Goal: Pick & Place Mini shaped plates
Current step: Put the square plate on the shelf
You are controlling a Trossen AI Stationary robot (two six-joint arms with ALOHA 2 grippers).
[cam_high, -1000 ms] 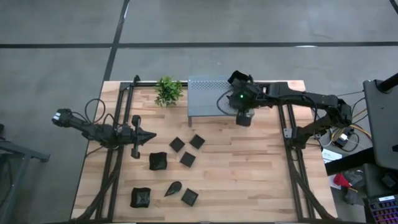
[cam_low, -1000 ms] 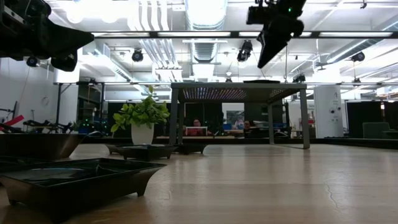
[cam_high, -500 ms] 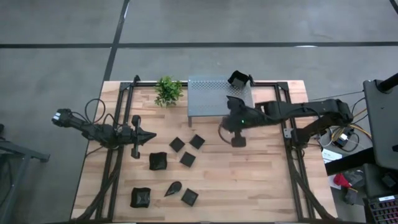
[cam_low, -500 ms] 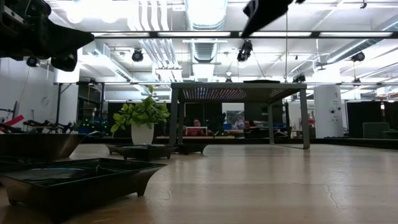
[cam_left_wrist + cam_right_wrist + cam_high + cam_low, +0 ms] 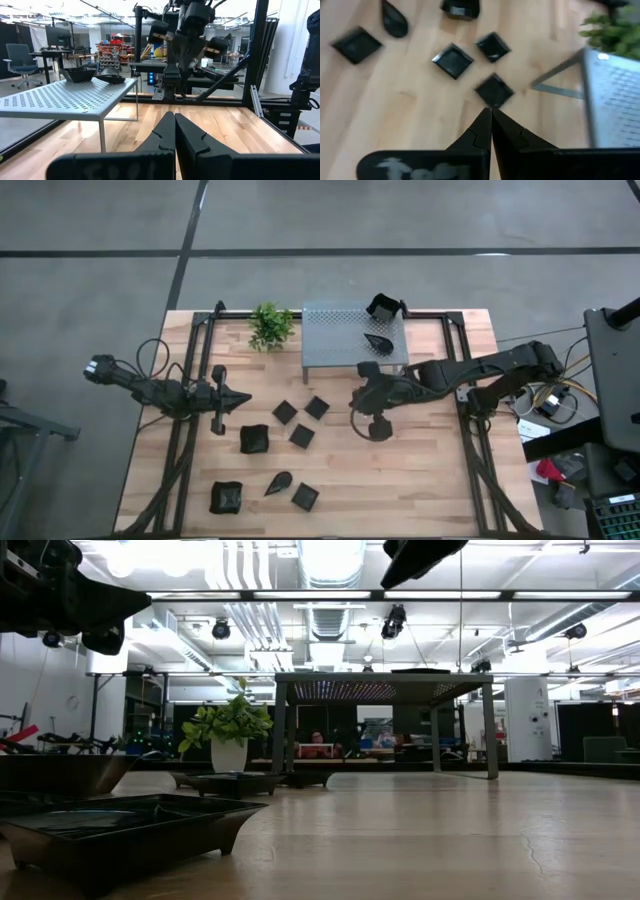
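High view showed two mini shaped plates (image 5: 380, 325) set on the shelf (image 5: 340, 342), seven left on the table (image 5: 420, 470), right gripper (image 5: 378, 426) clenched empty above them, left gripper (image 5: 243, 399) clenched too.

**Right arm leaves the shelf, teardrop plate now on top**

The right gripper (image 5: 378, 427) has drawn back from the grey shelf (image 5: 335, 340) and swung out over the open surface (image 5: 420, 470), nearer the flat square plates (image 5: 301, 422). Its fingers (image 5: 487, 131) are pressed together and carry nothing. A teardrop plate (image 5: 378, 342) that was not visible a second ago now lies uncovered on the shelf, beside the deeper square dish (image 5: 383, 308).
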